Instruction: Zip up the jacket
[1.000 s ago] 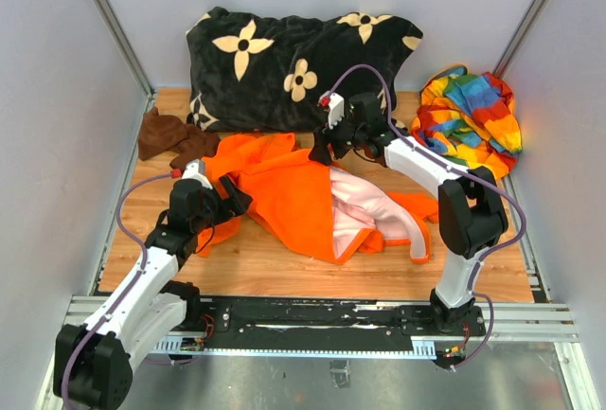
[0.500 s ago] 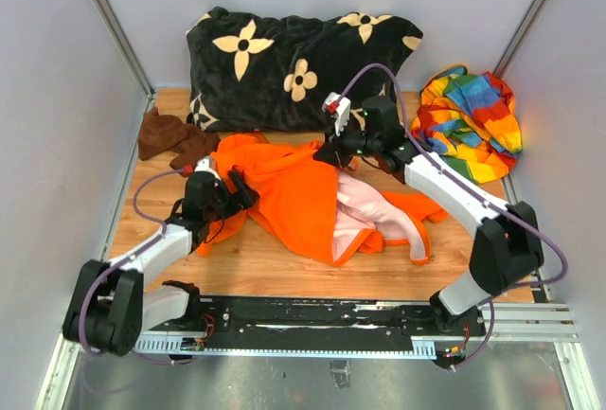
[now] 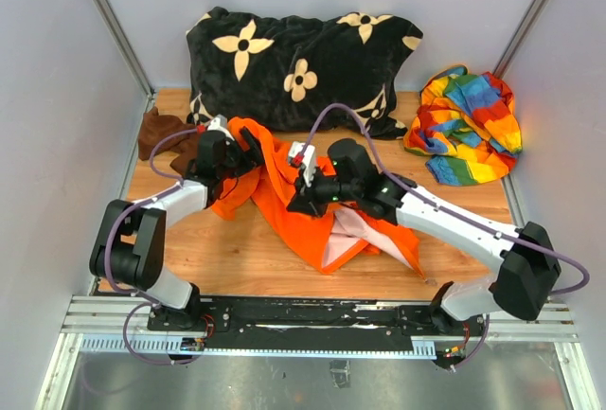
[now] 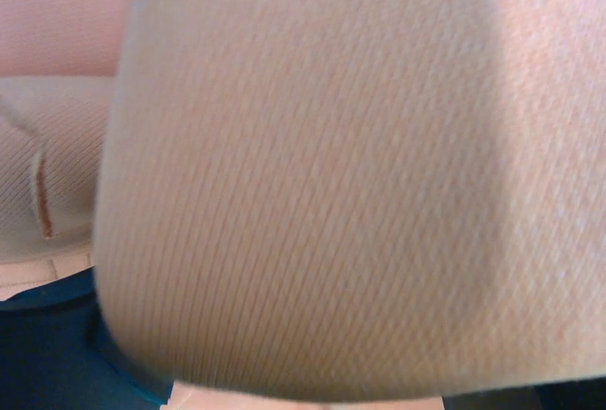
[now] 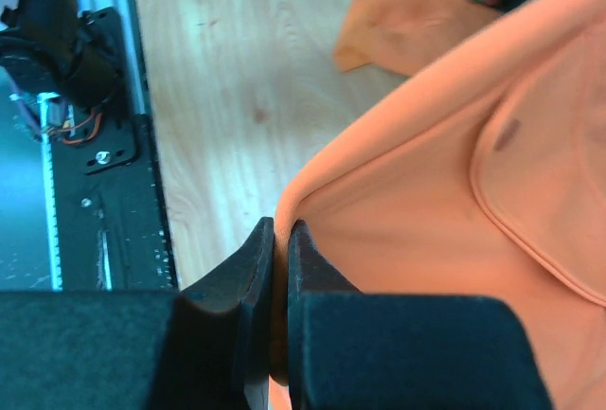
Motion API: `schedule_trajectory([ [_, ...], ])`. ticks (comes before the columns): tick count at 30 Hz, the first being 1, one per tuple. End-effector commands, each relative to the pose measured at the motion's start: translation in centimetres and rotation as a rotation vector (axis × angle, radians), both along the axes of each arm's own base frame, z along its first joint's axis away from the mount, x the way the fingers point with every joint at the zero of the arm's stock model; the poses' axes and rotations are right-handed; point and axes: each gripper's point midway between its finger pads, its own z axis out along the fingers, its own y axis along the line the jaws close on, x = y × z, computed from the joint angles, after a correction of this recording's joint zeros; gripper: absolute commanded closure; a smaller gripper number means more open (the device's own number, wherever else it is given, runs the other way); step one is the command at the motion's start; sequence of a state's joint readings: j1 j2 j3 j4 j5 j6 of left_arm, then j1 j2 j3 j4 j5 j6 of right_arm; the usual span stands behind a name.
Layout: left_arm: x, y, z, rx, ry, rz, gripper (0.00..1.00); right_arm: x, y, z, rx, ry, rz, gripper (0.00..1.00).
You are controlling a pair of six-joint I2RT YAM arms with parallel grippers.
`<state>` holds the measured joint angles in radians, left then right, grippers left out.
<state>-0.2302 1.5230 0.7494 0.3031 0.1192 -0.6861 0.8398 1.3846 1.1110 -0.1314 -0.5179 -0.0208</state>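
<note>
Right fingers are pinched shut on a folded edge of the jacket. The bite is thin and near the tips. Left fingers are spread wide among the orange folds at the jacket's far-left side. I cannot tell whether they hold cloth, as pale fabric smothers the left wrist view.

The jacket lies crumpled mid-tabletop between the arms, pink lining showing on its right. I can make out no slider or teeth.

Risks:
- The fleece edge could slip from so shallow a pinch if pulled hard.
- The left arm, working blind, may close on the wrong layer.
- Dragging could bunch the halves further and bury the zipper.

The tabletop is pale wood, smooth, with little grip on cloth. Plain grey walls stand close on three sides. Black flowered pillow at the back, rainbow cloth far right, brown cloth far left.
</note>
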Motion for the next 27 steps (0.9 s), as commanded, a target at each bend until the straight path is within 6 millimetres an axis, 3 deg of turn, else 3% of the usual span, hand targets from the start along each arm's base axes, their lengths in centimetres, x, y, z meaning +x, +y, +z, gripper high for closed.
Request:
schedule_trajectory([
  [1, 1.0, -0.1, 4.8, -0.044, -0.146, 0.003, 0.08, -3.0, 3.3, -2.2, 0.001, 0.075, 0.046, 0.95],
  [5, -1.9, 2.3, 4.3, 0.022, -0.140, 0.075, 0.07, -3.9, 5.4, -6.2, -0.085, 0.189, 0.061, 0.93],
  [8, -4.4, 4.1, 3.4, 0.079, -0.109, 0.120, 0.06, -4.5, 6.1, -7.5, -0.130, 0.231, 0.083, 0.87],
  [11, -6.5, 5.4, 3.2, 0.120, -0.096, 0.148, 0.06, -4.6, 6.0, -7.4, -0.148, 0.235, 0.084, 0.78],
  [14, -8.4, 6.4, 2.9, 0.149, -0.064, 0.170, 0.06, -4.9, 5.4, -6.2, -0.158, 0.222, 0.102, 0.61],
  [17, -10.1, 6.5, 3.9, 0.147, -0.072, 0.151, 0.06, -5.5, 3.7, -5.1, -0.191, 0.207, 0.110, 0.46],
  [21, -12.2, 5.4, 5.8, 0.096, -0.098, 0.084, 0.06, -5.0, 0.7, -3.3, -0.178, 0.181, 0.074, 0.34],
  [27, -14.6, 1.7, 6.8, -0.009, -0.099, -0.051, 0.05, -1.3, -5.6, -3.6, -0.178, 0.170, -0.151, 0.26],
])
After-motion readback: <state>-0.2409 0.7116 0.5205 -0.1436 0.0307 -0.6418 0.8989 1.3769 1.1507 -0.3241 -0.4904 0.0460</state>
